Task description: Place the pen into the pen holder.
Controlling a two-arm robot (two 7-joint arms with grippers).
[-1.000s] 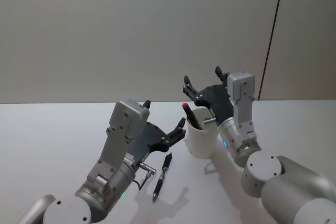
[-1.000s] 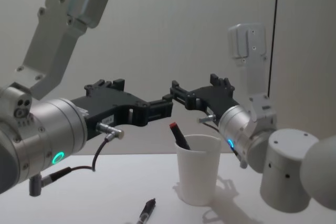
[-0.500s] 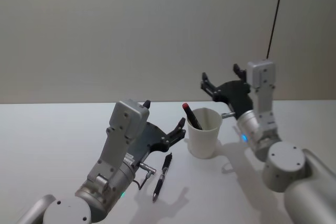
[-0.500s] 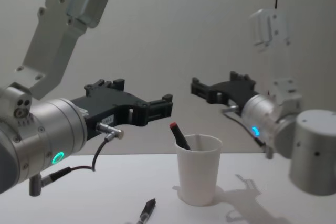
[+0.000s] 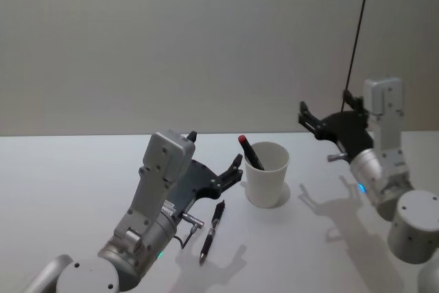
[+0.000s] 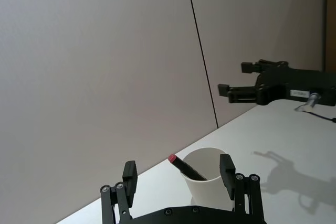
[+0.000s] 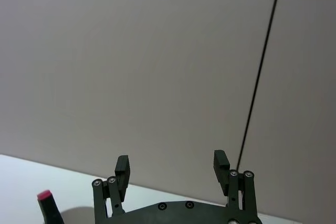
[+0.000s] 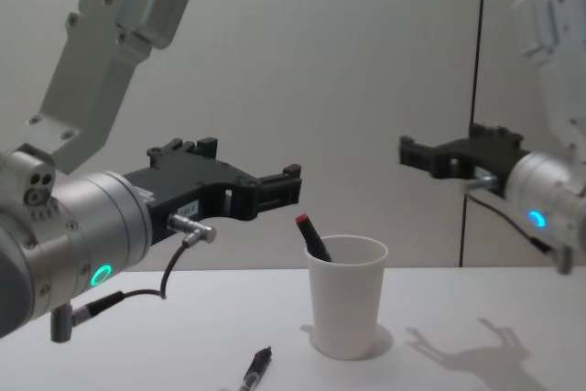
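Hovering my empty, spread right gripper right of the pen holder, red-capped pen inside; left gripper spread too.

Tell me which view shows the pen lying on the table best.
The head view: the whole black pen lies on the table, just left of the white cup. The chest view catches one end at its lower edge.

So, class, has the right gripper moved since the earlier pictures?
Yes. In the head view the open right gripper has drawn off to the robot's right, away from the pen holder, which stays put.
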